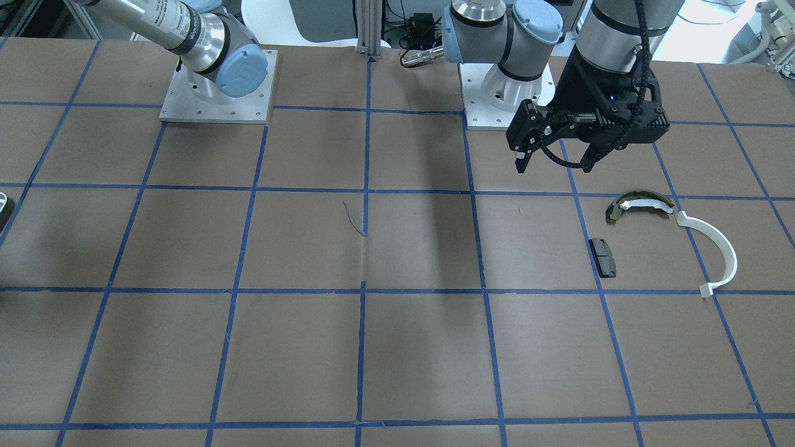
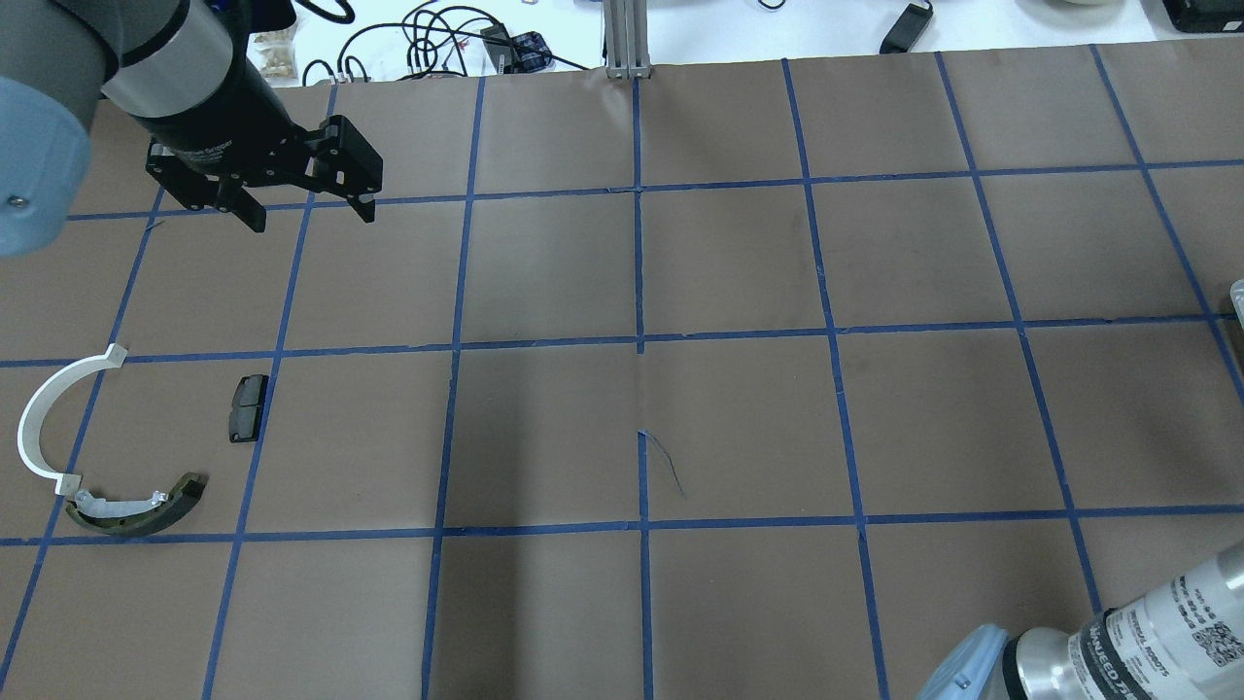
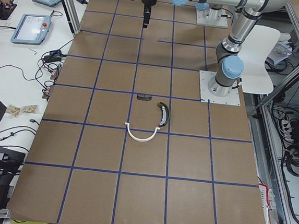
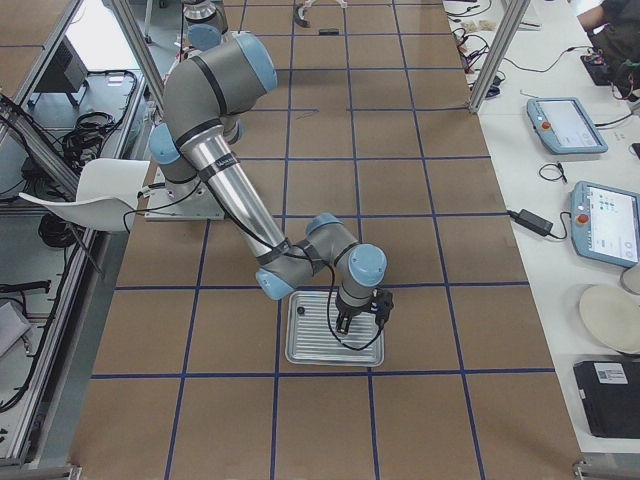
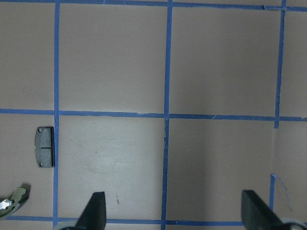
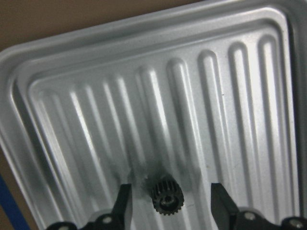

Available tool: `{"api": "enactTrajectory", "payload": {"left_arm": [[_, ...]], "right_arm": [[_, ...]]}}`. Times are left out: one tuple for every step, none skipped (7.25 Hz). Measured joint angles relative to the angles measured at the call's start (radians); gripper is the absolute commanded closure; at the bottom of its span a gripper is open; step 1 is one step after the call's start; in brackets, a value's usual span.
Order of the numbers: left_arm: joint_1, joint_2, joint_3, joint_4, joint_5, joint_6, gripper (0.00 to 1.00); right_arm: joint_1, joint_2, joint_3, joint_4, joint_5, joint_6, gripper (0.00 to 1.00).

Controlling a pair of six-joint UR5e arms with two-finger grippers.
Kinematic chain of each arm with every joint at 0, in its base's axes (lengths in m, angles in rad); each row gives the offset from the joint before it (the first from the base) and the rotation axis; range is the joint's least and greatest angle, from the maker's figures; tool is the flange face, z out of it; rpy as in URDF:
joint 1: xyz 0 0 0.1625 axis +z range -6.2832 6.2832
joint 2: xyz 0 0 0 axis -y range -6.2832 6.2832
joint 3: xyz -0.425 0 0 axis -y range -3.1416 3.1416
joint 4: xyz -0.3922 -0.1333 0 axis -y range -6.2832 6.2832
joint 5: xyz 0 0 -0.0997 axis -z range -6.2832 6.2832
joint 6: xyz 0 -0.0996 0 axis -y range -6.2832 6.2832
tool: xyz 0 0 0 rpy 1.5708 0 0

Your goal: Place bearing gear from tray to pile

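Note:
The bearing gear (image 6: 165, 196), a tiny black toothed ring, lies on the ribbed metal tray (image 6: 230, 96). My right gripper (image 6: 168, 207) is open, low over the tray, with a finger on each side of the gear and not touching it. In the exterior right view it (image 4: 342, 325) hangs over the tray (image 4: 310, 348). The pile lies on my left side: olive-and-white shoe (image 2: 136, 510), flat black pad (image 2: 248, 406) and white half-ring (image 2: 44, 418). My left gripper (image 2: 306, 209) is open and empty, raised high over the table. Its wrist view shows the pad (image 5: 45, 146).
The table is brown paper with a blue tape grid (image 2: 639, 340). Both arm bases (image 1: 217, 87) stand at the robot's edge. An aluminium post (image 2: 627, 39) stands at the far edge. Cables and tablets (image 4: 605, 220) lie on the side benches beyond it.

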Motion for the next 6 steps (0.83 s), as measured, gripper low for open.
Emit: {"api": "enactTrajectory", "payload": {"left_arm": [[0.0,0.0,0.0,0.0,0.0,0.0,0.0],[0.0,-0.001,0.0,0.0,0.0,0.0,0.0],[0.0,-0.001,0.0,0.0,0.0,0.0,0.0],[0.0,-0.001,0.0,0.0,0.0,0.0,0.0],[0.0,-0.001,0.0,0.0,0.0,0.0,0.0],[0.0,-0.001,0.0,0.0,0.0,0.0,0.0]], "right_arm": [[0.0,0.001,0.0,0.001,0.0,0.0,0.85],[0.0,0.001,0.0,0.002,-0.001,-0.001,1.0],[0.0,0.0,-0.001,0.004,-0.001,-0.002,1.0],[0.0,-0.003,-0.001,0.009,-0.004,-0.002,1.0],[0.0,-0.014,-0.001,0.02,-0.007,-0.002,1.0],[0.002,-0.045,-0.001,0.048,-0.006,0.001,1.0]]}}
